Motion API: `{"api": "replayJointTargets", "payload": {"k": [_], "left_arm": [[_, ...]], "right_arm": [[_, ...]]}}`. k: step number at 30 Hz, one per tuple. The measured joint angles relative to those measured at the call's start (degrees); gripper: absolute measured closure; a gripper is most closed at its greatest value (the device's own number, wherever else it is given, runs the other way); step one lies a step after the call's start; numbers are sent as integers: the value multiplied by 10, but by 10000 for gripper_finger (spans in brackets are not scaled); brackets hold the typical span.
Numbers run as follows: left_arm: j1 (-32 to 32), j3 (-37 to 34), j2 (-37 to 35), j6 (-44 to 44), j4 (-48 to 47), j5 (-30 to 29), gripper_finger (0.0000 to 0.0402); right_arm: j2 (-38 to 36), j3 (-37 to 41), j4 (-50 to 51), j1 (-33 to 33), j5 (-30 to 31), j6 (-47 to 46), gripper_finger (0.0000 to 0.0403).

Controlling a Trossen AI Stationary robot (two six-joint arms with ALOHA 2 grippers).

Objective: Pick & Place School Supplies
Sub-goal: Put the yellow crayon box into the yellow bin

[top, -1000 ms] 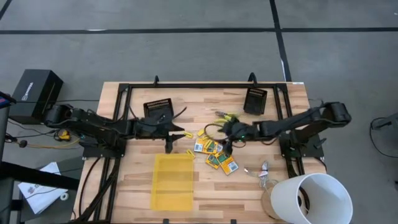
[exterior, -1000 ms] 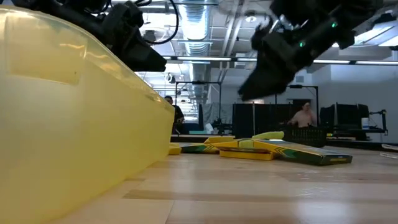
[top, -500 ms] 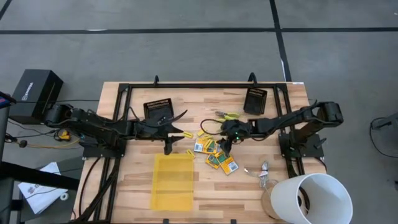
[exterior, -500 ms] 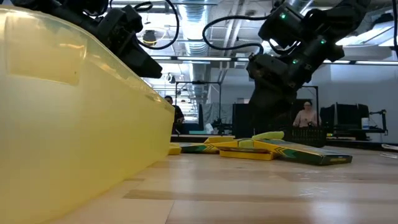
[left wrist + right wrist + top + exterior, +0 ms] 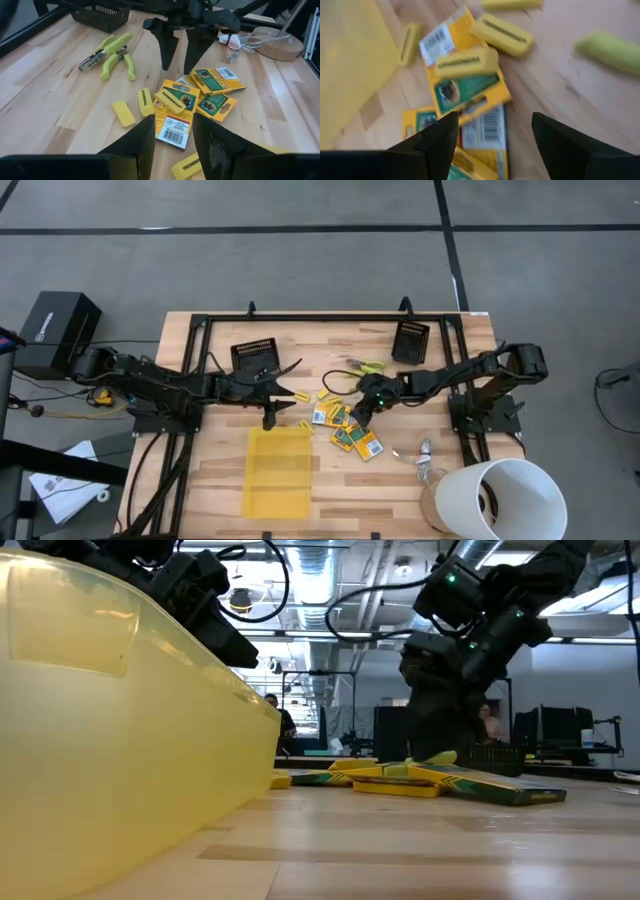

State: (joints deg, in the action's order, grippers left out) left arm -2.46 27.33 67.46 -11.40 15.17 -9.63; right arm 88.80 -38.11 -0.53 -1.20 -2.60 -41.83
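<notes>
A heap of green-yellow-orange printed boxes [image 5: 345, 425] [image 5: 182, 107] [image 5: 465, 95] lies flat at the table's middle, with short yellow sticks [image 5: 145, 102] [image 5: 300, 397] lying on and beside it. A scissor-like tool with yellow-green handles [image 5: 107, 52] [image 5: 365, 366] lies toward the far edge. My right gripper [image 5: 358, 415] [image 5: 177, 67] [image 5: 492, 145] [image 5: 430, 730] is open and points down, just over the heap's far side. My left gripper [image 5: 283, 395] [image 5: 172, 150] is open and hangs in the air left of the heap.
A translucent yellow tray [image 5: 278, 470] lies near the front edge and fills the low view's left [image 5: 120, 740]. Two black baskets [image 5: 253, 355] [image 5: 410, 340] stand at the far side. A white bucket [image 5: 505, 500] and a bundled pale cord are at the near right.
My right gripper has moved down onto the heap of boxes, tipping until its open fingers point down. The boxes and sticks have stayed where they were.
</notes>
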Motion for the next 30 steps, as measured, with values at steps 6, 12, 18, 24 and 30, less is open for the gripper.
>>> {"api": "replayJointTargets", "payload": {"k": [6, 12, 18, 24, 30], "left_arm": [[0, 0, 0, 0, -2, 12, 275], [0, 0, 0, 0, -2, 15, 275], [0, 0, 0, 0, -2, 15, 275], [0, 0, 0, -6, -2, 14, 275], [0, 0, 0, -9, -2, 14, 275]], "right_arm": [[56, -1, -41, 13, -12, -31, 159], [95, -2, -130, 14, -35, -41, 159], [86, -3, -138, 3, -38, -26, 159], [90, -3, -155, 2, -38, -13, 180], [91, -3, -154, 2, -38, -3, 247]]}}
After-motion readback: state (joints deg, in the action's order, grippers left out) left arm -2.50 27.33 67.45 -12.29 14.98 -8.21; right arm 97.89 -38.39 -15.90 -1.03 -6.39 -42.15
